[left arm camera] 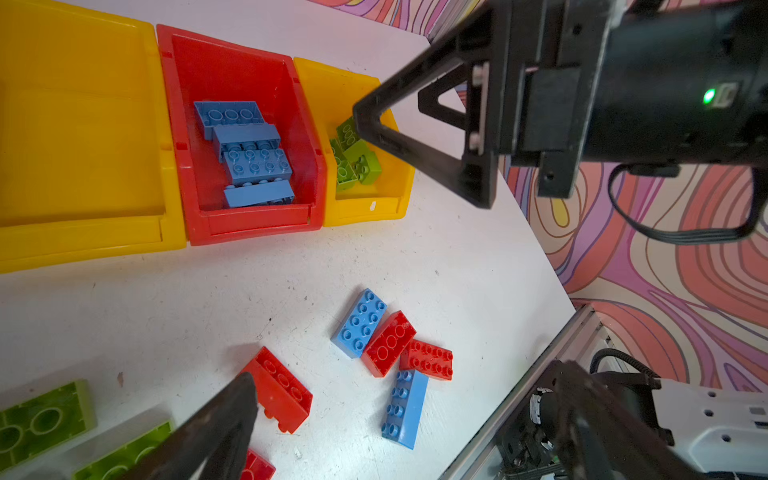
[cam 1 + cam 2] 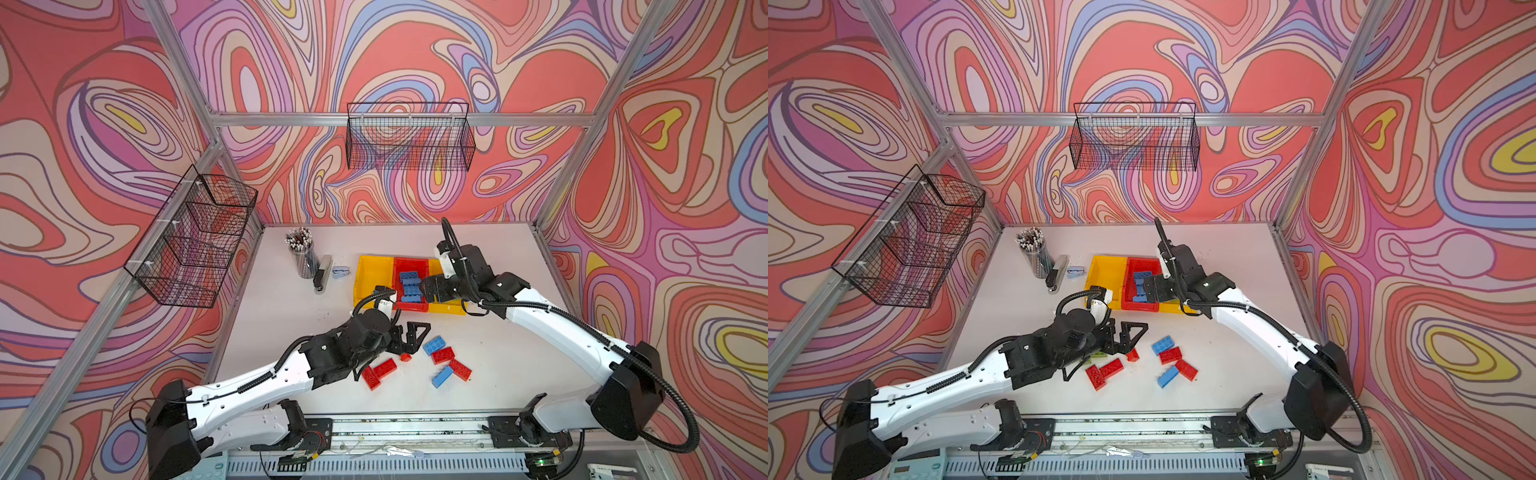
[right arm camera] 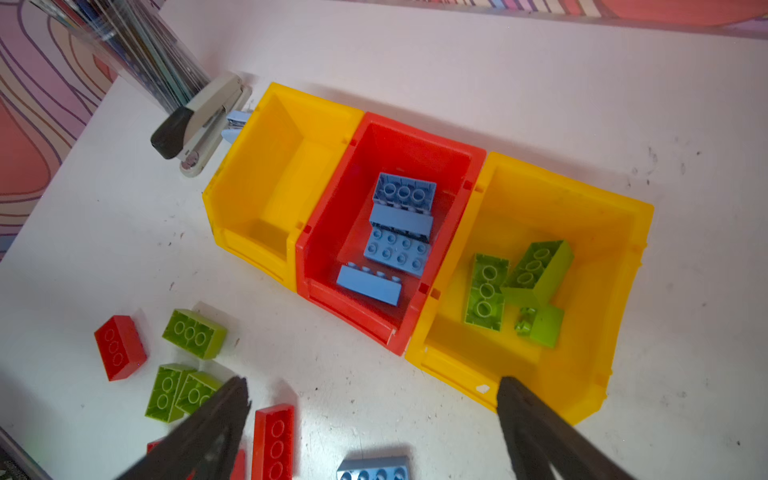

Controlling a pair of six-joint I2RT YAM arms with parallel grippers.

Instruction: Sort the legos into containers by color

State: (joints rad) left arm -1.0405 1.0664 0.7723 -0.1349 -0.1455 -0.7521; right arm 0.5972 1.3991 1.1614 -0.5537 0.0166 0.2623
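Bright, even, diffuse overhead light. Short soft shadows beside the loose red plastic brick (image 3: 120, 347) on the white tabletop (image 3: 540, 62). Mild sheen on the glossy red plastic bin (image 3: 332, 232). Both top views are slightly soft, with wide-angle stretch at the edges. Close black fingers (image 3: 208, 432) are out of focus.

In both top views, looking down from high over the near edge toward the swirl-patterned back wall (image 2: 291, 187), taking in the whole white bench (image 2: 282, 307); nearly identical. From the left wrist, close and low, slanting across loose red and blue studded plastic bricks (image 1: 388, 343) to the joined yellow and red plastic bins (image 1: 249, 224). From the right wrist, steeply down onto those same bins, close.
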